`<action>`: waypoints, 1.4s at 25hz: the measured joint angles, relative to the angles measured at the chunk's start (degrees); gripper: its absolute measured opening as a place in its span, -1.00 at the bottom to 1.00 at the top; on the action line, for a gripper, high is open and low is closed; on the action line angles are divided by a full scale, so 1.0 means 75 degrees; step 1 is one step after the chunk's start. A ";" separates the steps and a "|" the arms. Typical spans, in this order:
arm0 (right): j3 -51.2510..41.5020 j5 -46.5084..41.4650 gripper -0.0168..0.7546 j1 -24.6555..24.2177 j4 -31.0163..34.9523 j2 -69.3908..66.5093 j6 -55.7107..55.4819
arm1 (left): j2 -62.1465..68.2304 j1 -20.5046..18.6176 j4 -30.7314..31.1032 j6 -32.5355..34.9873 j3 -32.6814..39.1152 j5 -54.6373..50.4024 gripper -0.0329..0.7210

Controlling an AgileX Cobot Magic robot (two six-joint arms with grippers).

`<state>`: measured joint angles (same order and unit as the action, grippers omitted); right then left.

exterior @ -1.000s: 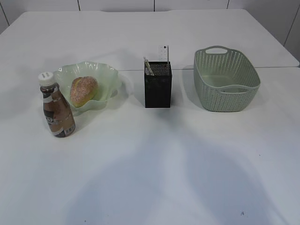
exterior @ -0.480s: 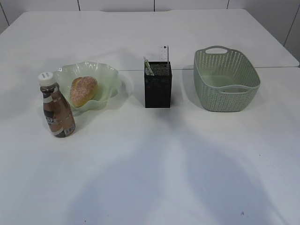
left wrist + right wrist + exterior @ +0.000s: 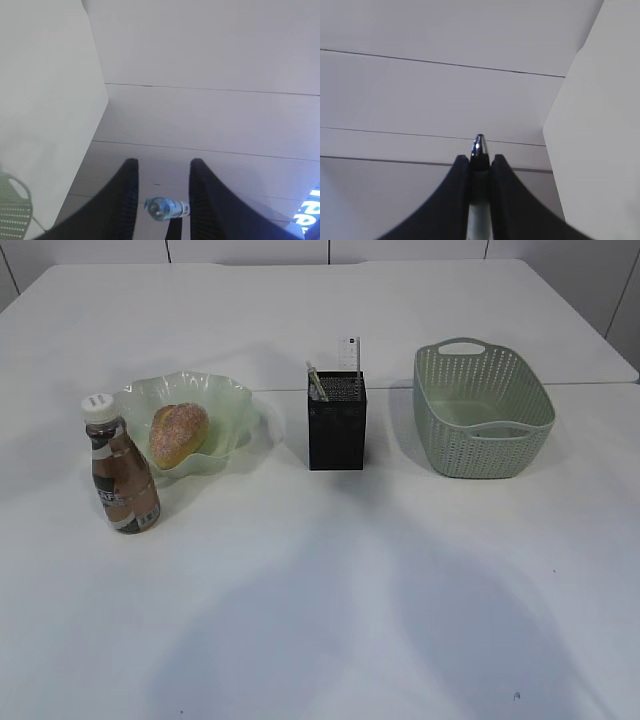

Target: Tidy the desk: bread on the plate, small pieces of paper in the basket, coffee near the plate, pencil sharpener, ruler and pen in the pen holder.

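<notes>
With the floury golden-brown oval bread (image 3: 179, 434) in the ruffled pale green glass plate (image 3: 235, 390), the copper-labelled coffee bottle (image 3: 122, 475) beside it and the clear plastic ruler (image 3: 349, 355) in the black mesh pen holder (image 3: 337, 430), what seems left is the silver-tipped pen (image 3: 479, 147) clamped between the narrow right pincer's (image 3: 480, 162) jaws and a small bluish clear object (image 3: 166, 207) between the half-parted left pincer's (image 3: 163, 162) jaws, gripped or not I cannot tell.

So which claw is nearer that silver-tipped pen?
Right. The right gripper is clamped on the pen, its tip poking out; the left gripper stands open with no pen in its view.
</notes>
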<state>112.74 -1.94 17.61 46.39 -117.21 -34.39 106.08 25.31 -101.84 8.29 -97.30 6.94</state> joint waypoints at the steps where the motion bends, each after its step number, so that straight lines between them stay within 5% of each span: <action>1: 0.0000 0.0000 -0.70 0.0000 0.0000 0.0000 0.0009 | 0.0000 0.0013 0.0000 0.0000 0.0000 -0.0018 -0.28; 35: 0.0000 -0.0248 -0.70 0.0271 0.0000 0.0000 0.0344 | 0.0124 0.0124 -0.0123 0.0000 0.0000 0.0296 -0.28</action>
<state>112.74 -3.80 19.64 46.39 -117.21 -31.81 107.01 26.24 -102.76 8.29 -97.30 9.16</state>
